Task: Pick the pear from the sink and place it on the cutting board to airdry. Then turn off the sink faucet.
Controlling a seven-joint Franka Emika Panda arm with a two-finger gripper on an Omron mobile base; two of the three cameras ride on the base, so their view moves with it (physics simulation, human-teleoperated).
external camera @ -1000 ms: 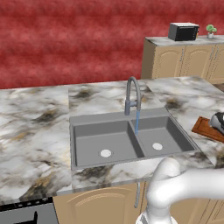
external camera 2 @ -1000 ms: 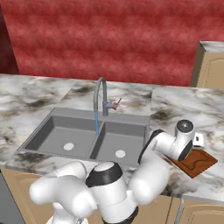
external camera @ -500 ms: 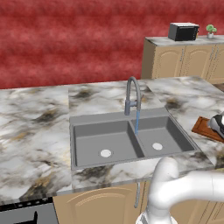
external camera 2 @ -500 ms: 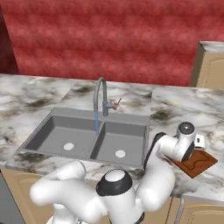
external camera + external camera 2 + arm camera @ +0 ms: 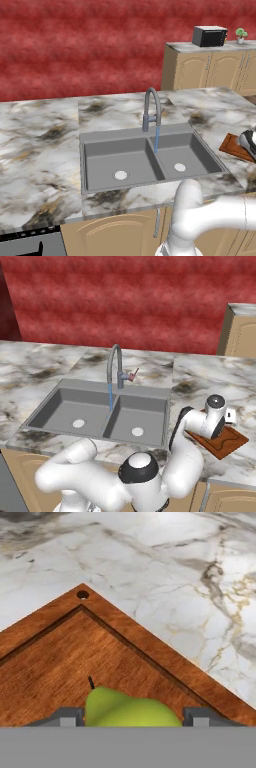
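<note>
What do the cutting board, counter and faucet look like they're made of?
Cutting board: reddish-brown wood, visible grain, grooved border, slight satin sheen.
Counter: looks like polished marble, white with grey and tan veining; could be an imitation.
Sink faucet: grey, probably brushed metal, matte with no sharp reflections.
Everything is rendered, so materials are judged by texture alone.

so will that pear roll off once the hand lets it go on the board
Probably some: the pear looks round and smooth, so it may rock or roll. The cutting board is flat, but its grooved border might slow it. It sits between the hand fingertips, seemingly gripped.
</note>
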